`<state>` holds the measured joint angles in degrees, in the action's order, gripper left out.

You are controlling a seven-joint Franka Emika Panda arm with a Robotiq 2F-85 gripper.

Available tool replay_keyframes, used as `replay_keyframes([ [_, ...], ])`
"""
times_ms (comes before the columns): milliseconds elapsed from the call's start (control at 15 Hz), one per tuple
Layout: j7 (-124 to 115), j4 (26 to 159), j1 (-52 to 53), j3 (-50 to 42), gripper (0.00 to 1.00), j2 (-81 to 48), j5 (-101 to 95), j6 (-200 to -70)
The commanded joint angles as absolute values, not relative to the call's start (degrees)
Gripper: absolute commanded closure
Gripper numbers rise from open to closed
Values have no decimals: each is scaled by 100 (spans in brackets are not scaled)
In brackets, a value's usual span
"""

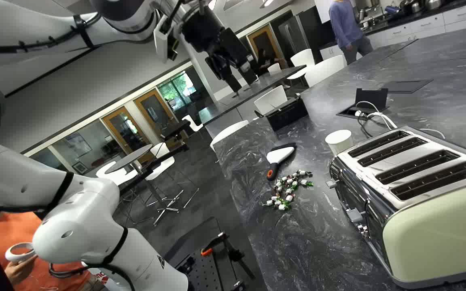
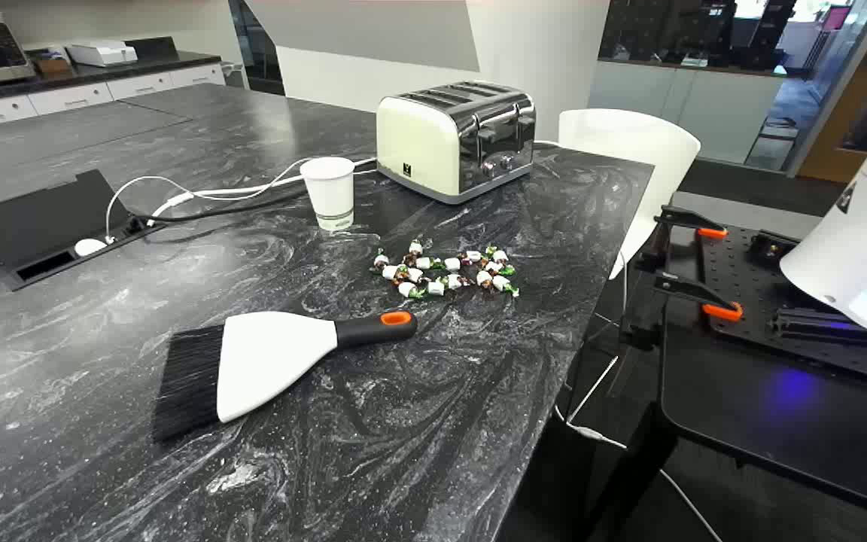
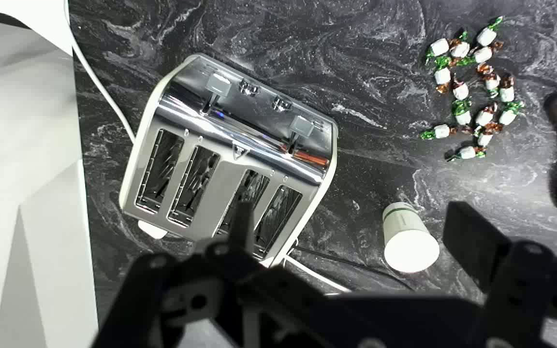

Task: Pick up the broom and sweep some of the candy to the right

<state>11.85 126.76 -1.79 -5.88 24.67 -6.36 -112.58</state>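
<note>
Arm (image 1: 87,210) in an exterior view: lower links rise from the bottom of the frame, bend out toward the left edge, and the forearm runs back along the top, partly cut off. Gripper (image 1: 244,86) hangs from the wrist, raised high and tilted, fingers (image 1: 248,73) pointing down and a little to frame right. A gap shows between them. Broom (image 1: 280,155) lies flat on the dark countertop (image 1: 318,250), lower than the gripper and well apart from it. Candy (image 1: 289,189) sits in a loose cluster near the broom's handle end.

Robot base (image 2: 855,245) shows at the right edge in an exterior view, on a black perforated plate (image 2: 738,275). Broom seen full length: black bristles (image 2: 189,382) at frame left, white head in the middle, black handle (image 2: 366,331) with an orange-lined hole at frame right. Candy lies behind the handle end, near but apart from it. White cup (image 2: 330,194) and toaster (image 2: 452,143) stand farther back.

Wrist view: gripper shows along the bottom, blurred, fingers spread wide apart. The frame-left finger overlaps the toaster's slots; the frame-right finger ends just beside the cup. Cup appears in the gap between them; depth cannot be read. Broom lies at the right edge, cut off by the frame, handle end uppermost, past the frame-right finger. Candy lies in the upper right, between toaster and broom, well apart from both fingers.
</note>
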Motion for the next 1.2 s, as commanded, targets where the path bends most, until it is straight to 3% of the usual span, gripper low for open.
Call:
replay_keyframes([
  [0, 1192, 12665, -201, -569, 0, 2463, -625, -11246],
  [400, 1192, 12665, -201, -569, 0, 2463, -625, -11246],
  [800, 1605, 12575, 658, -55, 0, 1883, 136, -11898],
  [1133, 1633, 12600, 1152, 641, 0, 859, 30, -13395],
])
